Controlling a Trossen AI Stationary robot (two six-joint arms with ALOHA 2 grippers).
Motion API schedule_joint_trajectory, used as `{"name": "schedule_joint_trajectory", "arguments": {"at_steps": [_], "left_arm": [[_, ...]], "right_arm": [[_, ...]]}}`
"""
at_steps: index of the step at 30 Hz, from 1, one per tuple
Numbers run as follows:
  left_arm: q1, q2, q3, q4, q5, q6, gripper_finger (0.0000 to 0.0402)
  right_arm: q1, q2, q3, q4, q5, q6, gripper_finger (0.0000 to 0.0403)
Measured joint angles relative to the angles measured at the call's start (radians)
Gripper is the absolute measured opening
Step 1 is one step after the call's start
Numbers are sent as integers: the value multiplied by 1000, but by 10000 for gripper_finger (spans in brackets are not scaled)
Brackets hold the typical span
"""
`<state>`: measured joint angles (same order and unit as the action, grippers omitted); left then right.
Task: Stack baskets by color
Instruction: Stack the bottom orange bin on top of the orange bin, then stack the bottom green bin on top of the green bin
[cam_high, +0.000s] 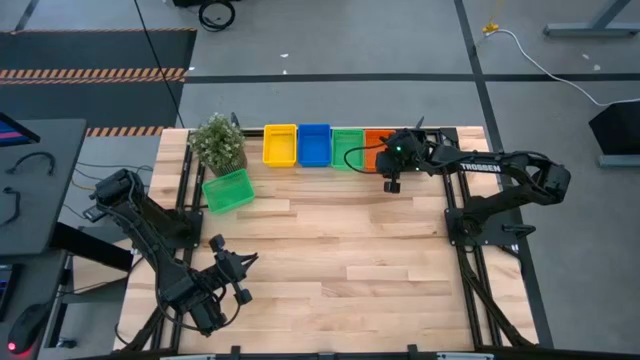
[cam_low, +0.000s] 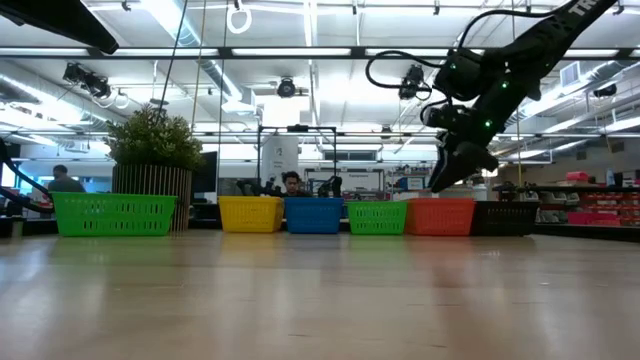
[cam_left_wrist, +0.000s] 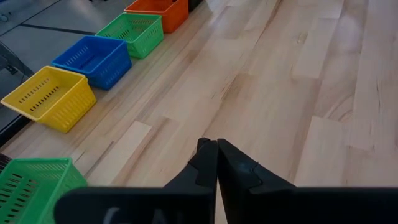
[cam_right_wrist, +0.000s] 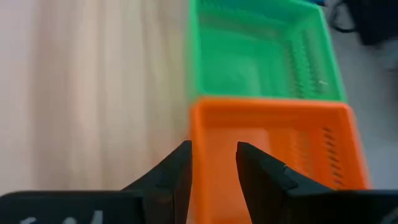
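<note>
Right gripper (cam_right_wrist: 212, 163) parted above orange basket (cam_right_wrist: 273, 149) near rim

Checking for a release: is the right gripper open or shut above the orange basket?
Open: the right gripper shows a clear gap between its fingers, holding nothing, above the orange basket.

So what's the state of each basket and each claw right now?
Right gripper: open, above the orange basket's wall.
Left gripper: shut, empty, waiting at the table's near side.
Yellow basket, blue basket, green basket in the row: upright.
Loose green basket: upright, beside the plant.
</note>
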<state>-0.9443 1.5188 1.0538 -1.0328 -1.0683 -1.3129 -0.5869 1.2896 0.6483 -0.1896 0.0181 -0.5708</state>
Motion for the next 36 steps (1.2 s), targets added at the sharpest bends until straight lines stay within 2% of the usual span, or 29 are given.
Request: {"name": "schedule_joint_trajectory", "arguments": {"at_steps": [4,6,11,14,17,20,27,36], "left_arm": [[0,0,0,0,0,0,13],[0,0,0,0,0,0,15],[0,0,0,0,0,0,19],[0,0,0,0,0,0,14],[0,0,0,0,0,0,10],[0,0,0,0,0,0,9],[0,0,0,0,-2,0,21],[0,0,0,0,-4,0,10]], "right_arm": [[-12,0,0,6,-143,59,123],[-23,0,0,8,-171,83,113],[-48,0,0,11,-166,140,74],[-68,0,0,22,-114,202,39],[-82,0,-5,19,-119,235,8],[-84,1,-33,38,-133,252,11],[-85,1,-139,193,-64,256,4],[-85,-33,-141,219,-59,236,7]]}}
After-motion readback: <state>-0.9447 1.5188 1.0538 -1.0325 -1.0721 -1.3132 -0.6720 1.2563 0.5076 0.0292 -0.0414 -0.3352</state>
